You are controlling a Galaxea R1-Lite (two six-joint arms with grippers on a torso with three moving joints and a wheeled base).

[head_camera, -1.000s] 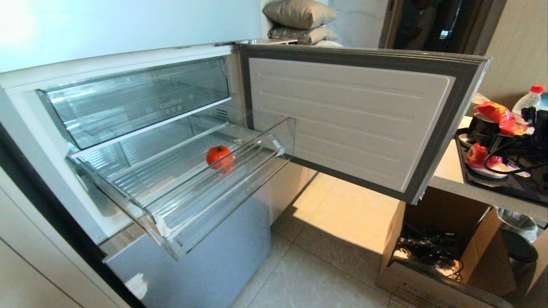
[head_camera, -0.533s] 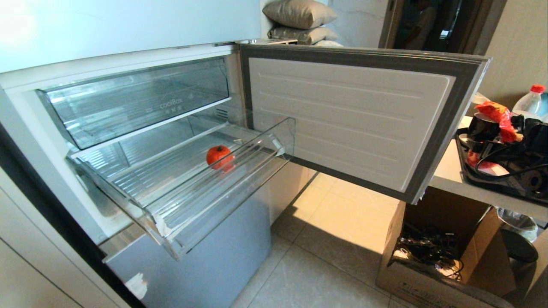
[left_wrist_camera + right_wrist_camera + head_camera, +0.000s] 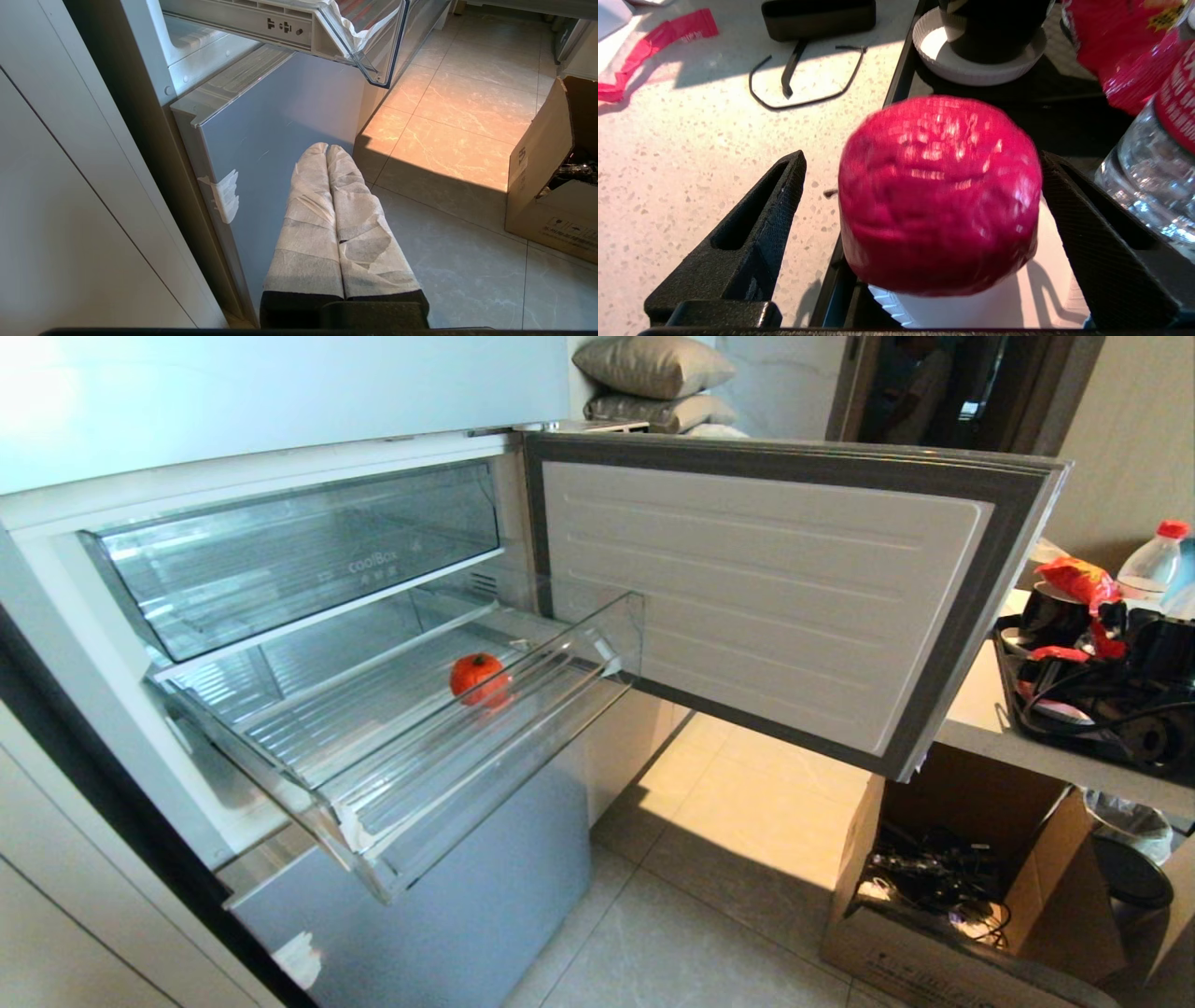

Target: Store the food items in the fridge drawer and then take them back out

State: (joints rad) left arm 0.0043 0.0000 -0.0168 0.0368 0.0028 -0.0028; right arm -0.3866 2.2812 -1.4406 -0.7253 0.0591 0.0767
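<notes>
Fingers of the right gripper (image 3: 920,224) stand wide, one either side of the red fruit (image 3: 938,196) on the white paper plate (image 3: 971,312); nothing clamped yet, gap visible on both sides. Left gripper (image 3: 327,149) is parked low beside the lower fridge front (image 3: 280,121), wrapped fingers (image 3: 308,224) pressed together, holding nothing.

Scene, big to small:
- Fridge (image 3: 280,392) with door (image 3: 766,597) swung open toward the counter (image 3: 980,709).
- Drawer (image 3: 392,747) pulled out, under the upper lettered bin (image 3: 299,560).
- Cardboard box (image 3: 934,915) on the floor below the counter.
- Black tray (image 3: 1017,93) on the counter holds the plate, a dark cup (image 3: 994,28) on its own plate, a bottle (image 3: 1157,154), red packets (image 3: 1111,42).
- One orange-red fruit (image 3: 479,677) already sits in the drawer, near the front lip.

Key relation: the second fruit lies dead ahead, centred between the open fingers and about as wide as tall, so no preferred grip axis. Right arm is the near one by far; left is well apart, over by the fridge.

Versus a second ago: in the head view the right arm has come down over the tray and now partly covers the red fruit that showed there. Drawer, its fruit and the door are unchanged.

Judgement: storing is half done; next is closing on this fruit. Bottle sits just beside one finger, so watch the clearance.
</notes>
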